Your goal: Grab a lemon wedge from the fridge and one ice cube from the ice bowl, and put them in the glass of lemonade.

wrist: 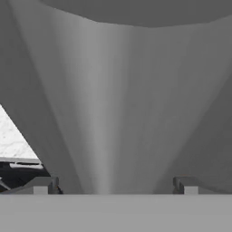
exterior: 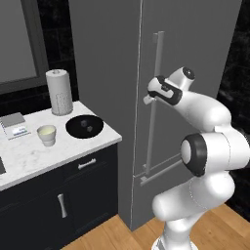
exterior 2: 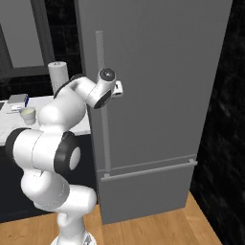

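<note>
The claw [wrist: 115, 188] stands spread as wide as it goes, its two dark fingertips [wrist: 41, 186] far apart at either side of the long vertical bar handle [wrist: 102, 113], which runs up between them in the hand view. Whether the fingers touch the bar cannot be told; nothing is clamped in them. In the left base view the claw [exterior: 148, 99] sits right at the handle [exterior: 155, 105], about halfway up it, and in the right base view the claw [exterior 2: 119, 89] is seen just to the right of that bar [exterior 2: 103, 103].

The handle belongs to the fridge [exterior: 188, 39], one tall grey appliance whose doors are closed; a second, horizontal bar [exterior: 161, 172] lies across its lower part.

To the left of the fridge stands the table [exterior: 29, 156], a pale marbled top over dark drawer cabinets [exterior: 63, 205]. On it, nearest the fridge, is one ice bowl [exterior: 84, 126], shallow and black, with two small dark lumps in it. Just left of the bowl, a little nearer, is one glass of lemonade [exterior: 47, 135], an off-white cup with pale yellow-green liquid. Behind them, at the far edge, rises one tall white perforated cylinder [exterior: 59, 92]. At the far left lies one small box with a grey top and a white-and-blue side.
</note>
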{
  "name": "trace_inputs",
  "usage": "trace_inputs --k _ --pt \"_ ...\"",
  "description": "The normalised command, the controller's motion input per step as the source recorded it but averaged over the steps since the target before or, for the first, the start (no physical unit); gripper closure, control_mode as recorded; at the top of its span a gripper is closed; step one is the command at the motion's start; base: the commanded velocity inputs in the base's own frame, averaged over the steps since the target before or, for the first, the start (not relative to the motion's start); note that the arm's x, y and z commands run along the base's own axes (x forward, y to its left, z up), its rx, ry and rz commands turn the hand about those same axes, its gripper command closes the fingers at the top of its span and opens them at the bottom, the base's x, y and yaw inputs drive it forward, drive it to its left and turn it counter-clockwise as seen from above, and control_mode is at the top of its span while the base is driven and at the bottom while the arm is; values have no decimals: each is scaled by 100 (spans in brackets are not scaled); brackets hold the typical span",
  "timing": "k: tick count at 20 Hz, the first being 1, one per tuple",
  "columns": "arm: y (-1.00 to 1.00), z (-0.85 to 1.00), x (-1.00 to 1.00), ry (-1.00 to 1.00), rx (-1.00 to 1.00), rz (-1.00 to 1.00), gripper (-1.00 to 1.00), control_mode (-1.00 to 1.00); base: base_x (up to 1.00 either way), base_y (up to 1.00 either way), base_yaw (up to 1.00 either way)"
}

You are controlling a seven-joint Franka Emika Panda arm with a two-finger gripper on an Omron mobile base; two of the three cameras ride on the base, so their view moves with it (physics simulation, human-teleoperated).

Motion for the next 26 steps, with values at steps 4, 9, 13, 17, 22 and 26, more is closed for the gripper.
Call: trace_inputs --k 4,9,13,17,22,26 --pt "21 -43 23 -4 1 0 -100 -100 0 0 0" --pt "6 -18 16 0 0 0 -100 -100 0 0 0" --pt "0 -7 0 0 0 0 100 -100 0 0 0" --pt "0 0 0 0 0 0 100 -100 0 0 0" --pt "-29 0 0 -7 0 -6 100 -100 0 0 0" --pt "-96 0 0 -8 2 -16 100 -100 0 0 0"
